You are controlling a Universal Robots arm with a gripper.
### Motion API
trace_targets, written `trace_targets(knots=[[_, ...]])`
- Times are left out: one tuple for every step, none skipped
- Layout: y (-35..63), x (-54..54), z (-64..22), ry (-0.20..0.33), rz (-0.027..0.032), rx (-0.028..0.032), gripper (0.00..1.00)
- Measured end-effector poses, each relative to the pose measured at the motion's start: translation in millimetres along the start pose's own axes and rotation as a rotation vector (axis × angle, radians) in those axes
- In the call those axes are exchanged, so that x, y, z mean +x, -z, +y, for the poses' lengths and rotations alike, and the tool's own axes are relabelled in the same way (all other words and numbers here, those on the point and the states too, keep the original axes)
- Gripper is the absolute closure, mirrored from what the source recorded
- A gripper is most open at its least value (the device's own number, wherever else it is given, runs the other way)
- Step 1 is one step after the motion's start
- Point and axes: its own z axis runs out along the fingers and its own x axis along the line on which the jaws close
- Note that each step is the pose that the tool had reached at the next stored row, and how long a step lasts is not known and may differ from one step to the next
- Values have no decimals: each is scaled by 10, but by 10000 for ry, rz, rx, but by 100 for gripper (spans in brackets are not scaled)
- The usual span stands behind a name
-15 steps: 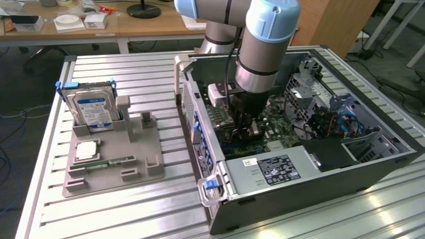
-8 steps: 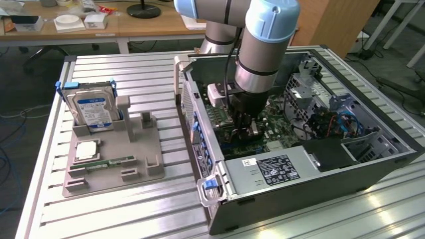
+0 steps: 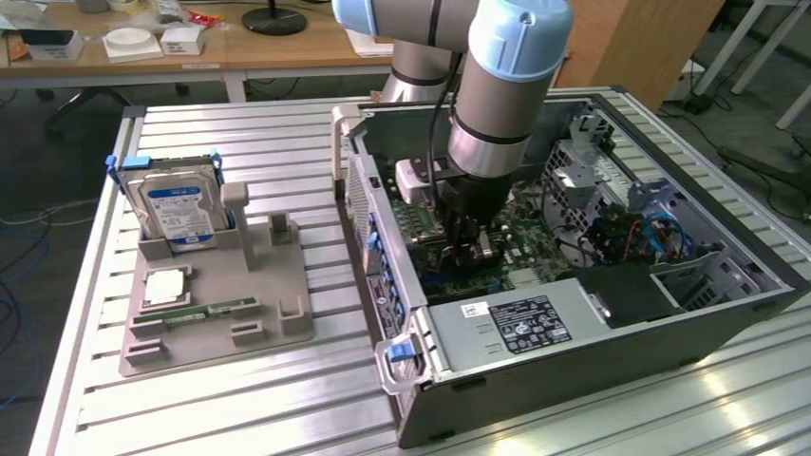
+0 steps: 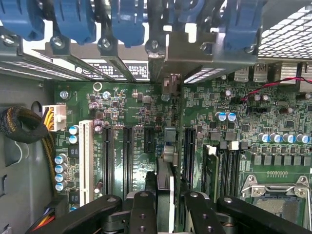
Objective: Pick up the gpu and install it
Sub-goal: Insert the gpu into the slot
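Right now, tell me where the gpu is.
The gpu stands on edge between the claw fingers, inside the open computer case over the motherboard, among the black expansion slots.

Robotics lab or workshop. Robot arm point(image 3: 500, 95) over open computer case point(image 3: 571, 285) on slatted aluminium bench point(image 3: 254, 399). Grey parts holder point(image 3: 216, 294) with hard drive point(image 3: 178, 214). Wooden desks point(image 3: 190, 47) with clutter behind, cables point(image 3: 19, 313) on floor.
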Motion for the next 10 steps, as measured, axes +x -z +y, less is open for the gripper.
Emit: trace_targets(knots=[[0,0,0,1,-3,-5,73],[0,0,1,1,-6,-11,73],[0,-1,1,0,-7,-13,73],[0,-1,1,0,-6,-12,73],[0,-1,1,0,-6,-11,73],[0,-1,1,0,-6,-12,73],[0,-1,1,0,-7,-12,73],[0,-1,1,0,-7,-12,73],[0,-1,1,0,-7,-12,73],[0,-1,1,0,-7,-12,73]])
